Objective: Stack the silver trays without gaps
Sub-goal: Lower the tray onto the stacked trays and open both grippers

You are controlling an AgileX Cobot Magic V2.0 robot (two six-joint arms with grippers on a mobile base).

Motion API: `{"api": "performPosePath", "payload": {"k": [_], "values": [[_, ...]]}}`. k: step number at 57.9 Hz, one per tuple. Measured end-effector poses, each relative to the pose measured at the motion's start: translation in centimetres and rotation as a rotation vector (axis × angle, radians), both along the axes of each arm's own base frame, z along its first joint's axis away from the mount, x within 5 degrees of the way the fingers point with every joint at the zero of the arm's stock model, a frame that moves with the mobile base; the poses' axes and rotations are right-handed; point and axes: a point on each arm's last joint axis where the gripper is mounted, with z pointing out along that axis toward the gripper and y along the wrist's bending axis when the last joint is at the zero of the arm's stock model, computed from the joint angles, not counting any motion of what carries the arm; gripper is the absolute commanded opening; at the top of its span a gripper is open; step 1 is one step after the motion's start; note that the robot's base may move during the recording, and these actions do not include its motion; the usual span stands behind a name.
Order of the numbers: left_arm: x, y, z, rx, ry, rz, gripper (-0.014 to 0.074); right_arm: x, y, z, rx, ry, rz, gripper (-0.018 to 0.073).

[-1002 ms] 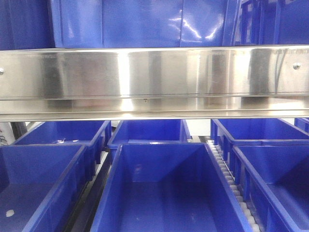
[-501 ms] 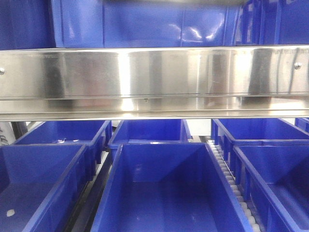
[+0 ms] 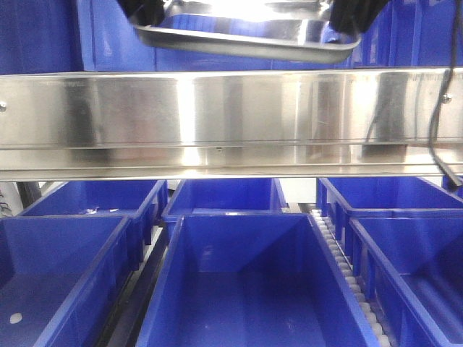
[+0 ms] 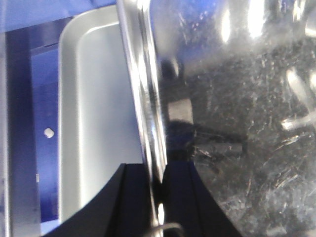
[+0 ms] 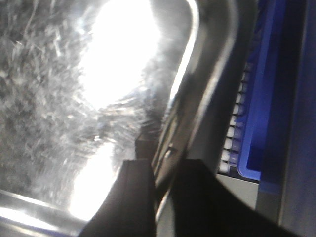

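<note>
Currently: your left gripper point(image 4: 155, 175) and right gripper point(image 5: 165, 180) each clamp the upper silver tray point(image 3: 246, 32) by its rim; the lower silver tray point(image 4: 98, 123) sits above the blue bins point(image 4: 42, 98).

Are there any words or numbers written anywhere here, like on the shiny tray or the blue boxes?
None: no words, numbers or labels show on the silver tray, the steel rail or the blue bins. The wrist views are blurry and show scratched metal, with no print to read.
</note>
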Motion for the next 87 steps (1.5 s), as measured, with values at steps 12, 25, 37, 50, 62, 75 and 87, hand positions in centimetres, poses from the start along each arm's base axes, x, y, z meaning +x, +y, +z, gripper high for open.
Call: {"api": "performPosePath", "payload": {"k": [12, 25, 37, 50, 62, 75, 87], "values": [[0.1, -0.1, 0.0, -0.007, -0.008, -0.011, 0.0083, -0.1, 0.3, -0.1, -0.001, 0.003, 0.020, 0.0222], [0.1, -0.2, 0.0, -0.015, -0.010, -0.017, 0.0343, -0.1, 0.7, -0.1, 0.022, 0.005, 0.028, 0.0222], [0.2, -0.2, 0.2, -0.011, -0.033, -0.024, 0.0382, -0.1, 1.2, 0.6, 0.048, -0.021, 0.038, 0.0222], [-0.3, 1.9, 2.8, -0.048, -0.087, 0.009, 0.0307, -0.8, 0.9, 3.6, 0.063, -0.121, 0.038, 0.0179], [-2.8, 4.0, 7.3, -0.095, -0.189, 0.019, -0.0006, -3.1, 0.1, 7.0, 0.056, -0.218, 0.066, -0.0109], [-6.9, 6.4, 12.4, -0.193, -0.292, 0.002, 0.0000, -6.8, -1.0, 11.4, 0.044, -0.351, 0.107, -0.0070], [-13.4, 8.3, 17.5, -0.281, -0.428, -0.098, -0.0006, -12.0, -2.6, 16.0, 0.064, -0.501, 0.107, -0.0070]]}}
